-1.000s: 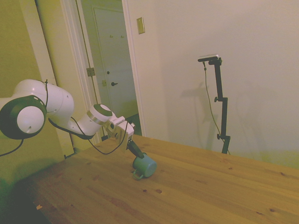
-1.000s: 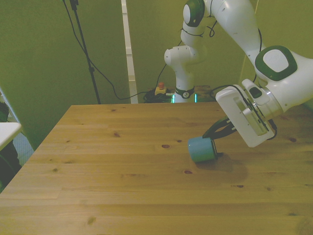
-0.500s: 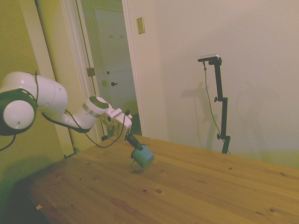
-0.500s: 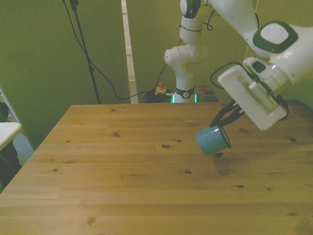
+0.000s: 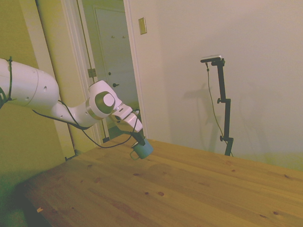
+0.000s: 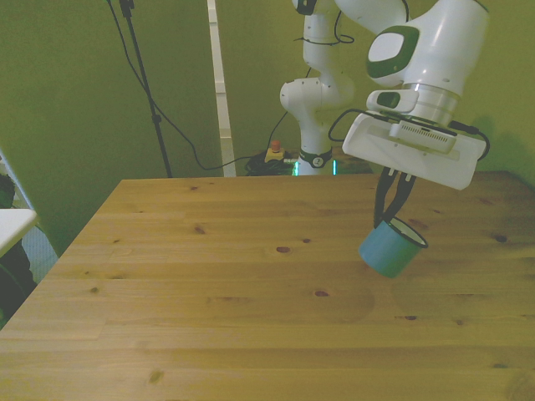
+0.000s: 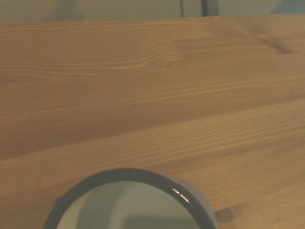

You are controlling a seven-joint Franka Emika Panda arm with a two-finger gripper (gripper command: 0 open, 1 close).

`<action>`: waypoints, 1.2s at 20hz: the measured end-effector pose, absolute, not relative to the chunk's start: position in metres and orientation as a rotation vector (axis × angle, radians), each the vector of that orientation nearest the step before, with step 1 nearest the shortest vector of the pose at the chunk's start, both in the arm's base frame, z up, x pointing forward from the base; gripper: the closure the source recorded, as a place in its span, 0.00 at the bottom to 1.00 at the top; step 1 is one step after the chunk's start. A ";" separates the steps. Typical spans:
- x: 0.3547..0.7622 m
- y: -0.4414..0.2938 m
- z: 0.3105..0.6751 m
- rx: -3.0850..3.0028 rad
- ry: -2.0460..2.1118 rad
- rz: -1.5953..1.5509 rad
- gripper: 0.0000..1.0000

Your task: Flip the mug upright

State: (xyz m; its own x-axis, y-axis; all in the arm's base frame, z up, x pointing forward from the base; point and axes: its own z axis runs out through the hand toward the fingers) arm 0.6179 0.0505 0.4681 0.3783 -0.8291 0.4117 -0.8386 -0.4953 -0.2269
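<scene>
While the gripper [image 6: 394, 215] is clamped on its rim, the mug [image 6: 389, 249] hangs tilted above the bench [image 6: 209, 284]; its mouth faces up toward the wrist.

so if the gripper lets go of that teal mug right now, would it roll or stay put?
The teal mug hangs tilted above the table by its rim, so it would probably drop. Its round side suggests rolling, perhaps checked by the handle. It looks rigid.

My counter [image 6: 209, 276] is knotty, matt wood; the mug [image 6: 389, 249] looks like smooth enamel, its dark rim faintly glossy.
</scene>
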 end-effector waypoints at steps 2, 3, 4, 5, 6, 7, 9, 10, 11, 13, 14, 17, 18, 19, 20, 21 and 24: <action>0.615 0.041 0.466 2.675 -1.601 0.691 1.00; 0.614 0.037 0.465 2.705 -1.615 0.660 1.00; 0.613 0.034 0.463 2.725 -1.630 0.632 1.00; 0.613 0.031 0.461 2.746 -1.641 0.611 1.00; 0.613 0.028 0.459 2.765 -1.653 0.599 1.00; 0.612 0.025 0.457 2.787 -1.665 0.589 1.00; 0.611 0.019 0.452 2.827 -1.688 0.569 1.00; 0.610 0.017 0.448 2.850 -1.699 0.557 1.00; 0.609 0.015 0.445 2.870 -1.707 0.540 1.00; 0.608 0.011 0.439 2.908 -1.722 0.501 1.00; 0.609 0.010 0.437 2.926 -1.729 0.484 1.00; 0.609 0.007 0.427 2.939 -1.737 0.428 1.00; 0.610 0.007 0.422 2.936 -1.734 0.401 1.00; 0.610 0.007 0.418 2.933 -1.732 0.380 1.00; 0.610 0.007 0.414 2.931 -1.732 0.366 1.00; 0.611 0.007 0.410 2.928 -1.732 0.356 1.00; 0.611 0.007 0.403 2.925 -1.730 0.339 1.00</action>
State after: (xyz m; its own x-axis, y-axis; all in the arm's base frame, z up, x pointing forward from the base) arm 0.6115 0.0074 0.4029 0.4768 -0.8785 0.0301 -0.8248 -0.4590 -0.3302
